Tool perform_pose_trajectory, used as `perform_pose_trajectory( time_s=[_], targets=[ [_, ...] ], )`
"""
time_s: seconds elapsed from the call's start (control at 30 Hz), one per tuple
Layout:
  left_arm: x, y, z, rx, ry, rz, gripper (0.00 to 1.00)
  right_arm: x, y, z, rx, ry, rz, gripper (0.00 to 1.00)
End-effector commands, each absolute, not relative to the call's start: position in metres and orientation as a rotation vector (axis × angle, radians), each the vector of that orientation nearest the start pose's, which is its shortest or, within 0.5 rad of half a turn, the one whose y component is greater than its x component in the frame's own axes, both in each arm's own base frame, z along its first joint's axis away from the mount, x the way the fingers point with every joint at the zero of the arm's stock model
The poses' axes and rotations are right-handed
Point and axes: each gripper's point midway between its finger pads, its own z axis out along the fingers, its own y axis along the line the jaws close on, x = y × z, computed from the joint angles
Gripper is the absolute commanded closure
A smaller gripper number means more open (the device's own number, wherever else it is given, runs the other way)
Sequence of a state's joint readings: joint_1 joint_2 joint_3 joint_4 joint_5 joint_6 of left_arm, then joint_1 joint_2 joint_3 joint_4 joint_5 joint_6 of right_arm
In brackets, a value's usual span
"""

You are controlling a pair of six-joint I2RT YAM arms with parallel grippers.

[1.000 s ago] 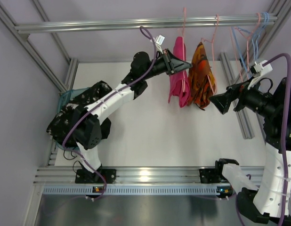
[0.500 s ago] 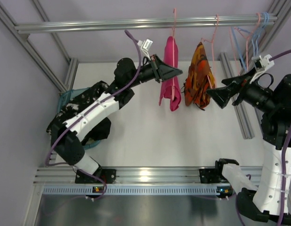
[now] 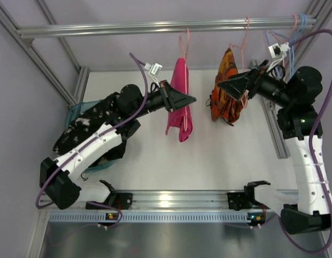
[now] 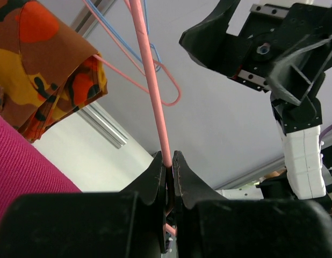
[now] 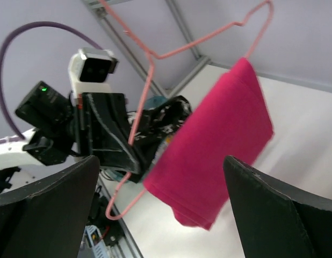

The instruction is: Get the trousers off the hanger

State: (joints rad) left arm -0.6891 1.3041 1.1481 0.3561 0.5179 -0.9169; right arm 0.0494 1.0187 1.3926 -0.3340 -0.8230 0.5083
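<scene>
My left gripper, jaws clamped on the pink hanger, dragged the magenta trousers left; right gripper, jaws apart, swung up by the orange trousers. Neither's off yet.

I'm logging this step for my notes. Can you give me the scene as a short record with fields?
left gripper: shut on the pink hanger wire, beside the pink trousers
right gripper: open, holding nothing, close to the patterned trousers
pink trousers: draped over the pink hanger
patterned trousers: hanging below the rail
black garment: heaped at the left, untouched
</scene>
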Motion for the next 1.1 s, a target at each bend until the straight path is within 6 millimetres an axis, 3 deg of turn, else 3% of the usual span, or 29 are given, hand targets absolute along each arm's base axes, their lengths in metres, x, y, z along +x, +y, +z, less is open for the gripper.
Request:
perform_pose_trajectory(
  time_s=[0.0,0.13,0.37,0.47,0.53,0.77,0.97,1.03,1.07],
  targets=[
    [0.217,-0.323,0.496,0.425,1.193,-1.598,1.0,0.258,0.187,0.499,-0.376,1.44,1.113,0.01],
    [0.214,-0.319,0.504,0.416,1.177,-1.607,1.0,0.256,0.229,0.504,-0.393,1.442,1.214,0.01],
    [0.212,-0.312,0.51,0.394,1.174,-1.596,1.0,0.272,0.274,0.502,-0.355,1.454,1.392,0.05],
    [0.213,-0.307,0.516,0.382,1.161,-1.594,1.0,0.276,0.289,0.501,-0.345,1.454,1.445,0.15],
    [0.215,-0.303,0.522,0.362,1.154,-1.594,1.0,0.278,0.298,0.502,-0.333,1.449,1.473,0.27],
    [0.216,-0.302,0.521,0.338,1.166,-1.614,1.0,0.272,0.321,0.511,-0.352,1.43,1.546,0.48],
    [0.214,-0.301,0.521,0.337,1.169,-1.622,1.0,0.266,0.336,0.495,-0.348,1.481,1.607,0.63],
    [0.214,-0.301,0.519,0.34,1.172,-1.621,1.0,0.262,0.338,0.492,-0.352,1.49,1.618,0.78],
    [0.214,-0.301,0.518,0.343,1.172,-1.616,1.0,0.262,0.338,0.491,-0.35,1.494,1.617,0.92]
  ],
)
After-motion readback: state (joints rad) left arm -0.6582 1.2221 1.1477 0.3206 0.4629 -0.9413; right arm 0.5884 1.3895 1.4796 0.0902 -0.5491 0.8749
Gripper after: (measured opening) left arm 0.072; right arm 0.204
